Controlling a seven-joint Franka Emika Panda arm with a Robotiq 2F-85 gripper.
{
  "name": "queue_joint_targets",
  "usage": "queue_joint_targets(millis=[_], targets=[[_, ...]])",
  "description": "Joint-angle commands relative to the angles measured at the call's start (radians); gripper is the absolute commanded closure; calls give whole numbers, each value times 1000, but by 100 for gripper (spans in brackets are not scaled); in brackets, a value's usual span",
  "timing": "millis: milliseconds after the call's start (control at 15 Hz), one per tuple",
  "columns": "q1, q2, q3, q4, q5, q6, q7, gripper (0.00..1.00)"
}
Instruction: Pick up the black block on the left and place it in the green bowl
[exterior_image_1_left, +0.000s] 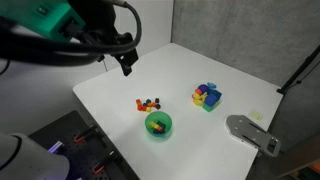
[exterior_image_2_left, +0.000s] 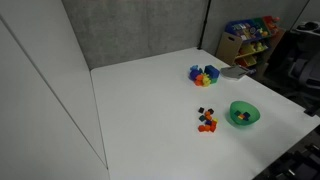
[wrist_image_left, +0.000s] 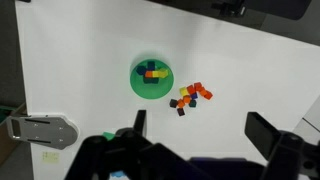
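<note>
A cluster of tiny blocks (wrist_image_left: 190, 97) lies on the white table next to the green bowl (wrist_image_left: 152, 78). Two of them look black, one (wrist_image_left: 173, 103) nearest the bowl and another (wrist_image_left: 181, 111) just beside it. The rest are red, orange, yellow and blue. The bowl holds a few coloured blocks. Both exterior views show the bowl (exterior_image_1_left: 158, 124) (exterior_image_2_left: 243, 113) and the cluster (exterior_image_1_left: 150, 103) (exterior_image_2_left: 207, 118). My gripper (wrist_image_left: 203, 135) is open and empty, high above the table. In an exterior view it (exterior_image_1_left: 126, 68) hangs well away from the blocks.
A blue and yellow pile of larger blocks (exterior_image_1_left: 207, 96) (exterior_image_2_left: 204, 74) sits further along the table. A grey metal piece (exterior_image_1_left: 250, 132) (wrist_image_left: 40, 129) lies near a table corner. Shelves with coloured bins (exterior_image_2_left: 250, 35) stand beyond the table.
</note>
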Motion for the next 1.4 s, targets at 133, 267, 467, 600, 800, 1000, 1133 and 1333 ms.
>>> queue_joint_targets(millis=[133,267,467,600,800,1000,1133,1333], targets=[[-3,1,3,3,3,-2,-2,0],[-3,1,3,3,3,-2,-2,0],[10,26,20,2,13,11,16,0],[25,56,41,5,24,26,35,0],[50,113,81,13,48,57,64,0],[77,179,125,12,78,110,96,0],[90,227,152,9,99,148,113,0],[104,304,193,-4,118,221,145,0]])
